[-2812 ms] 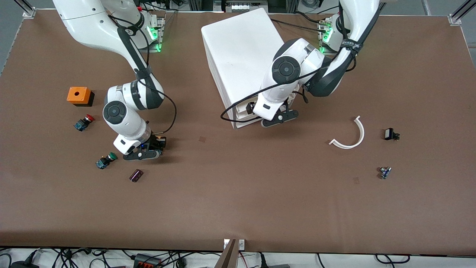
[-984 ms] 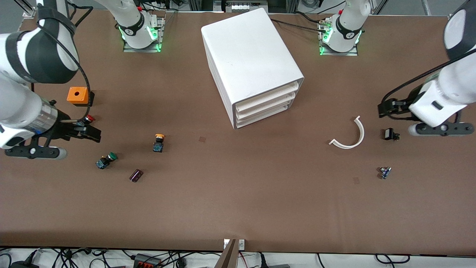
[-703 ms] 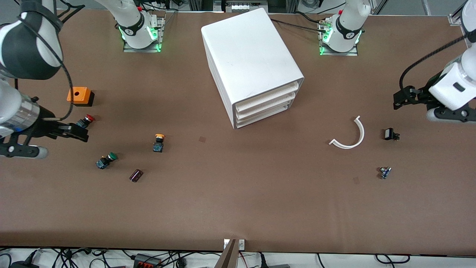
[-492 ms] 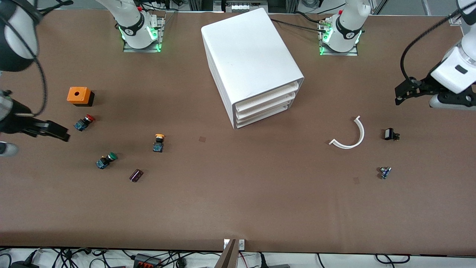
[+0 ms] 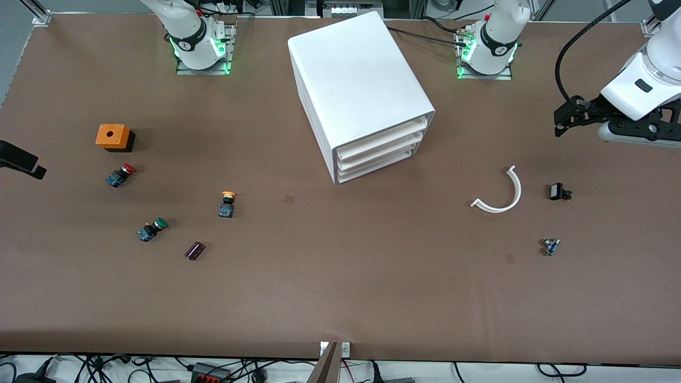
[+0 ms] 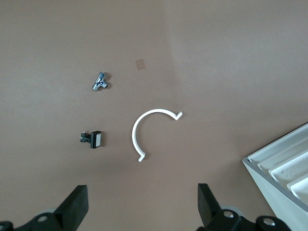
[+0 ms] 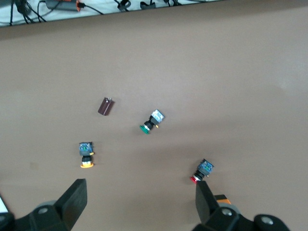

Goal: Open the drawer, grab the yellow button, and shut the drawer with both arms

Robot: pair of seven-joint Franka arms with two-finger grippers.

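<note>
The white cabinet [image 5: 362,80] stands mid-table, and its top drawer [image 5: 384,138] is shut like the two below it. The orange-yellow button [image 5: 227,204] stands on the table toward the right arm's end, nearer the front camera than the cabinet; it also shows in the right wrist view [image 7: 86,156]. My right gripper [image 7: 139,204] is open and empty, high over the table's right-arm end; only one finger [image 5: 21,161] shows at the front view's edge. My left gripper [image 5: 568,116] is open and empty [image 6: 140,211], high over the left arm's end. A cabinet corner [image 6: 284,168] shows in the left wrist view.
An orange box [image 5: 113,136], a red-capped button [image 5: 120,174], a green-capped button [image 5: 151,229] and a dark cylinder [image 5: 194,250] lie near the orange-yellow button. A white curved strip [image 5: 500,192], a small black part [image 5: 558,192] and a small metal part [image 5: 550,246] lie at the left arm's end.
Both arms have risen and swung outward to their ends of the table. The right gripper left the orange-yellow button on the table; the left gripper left the cabinet's front.
</note>
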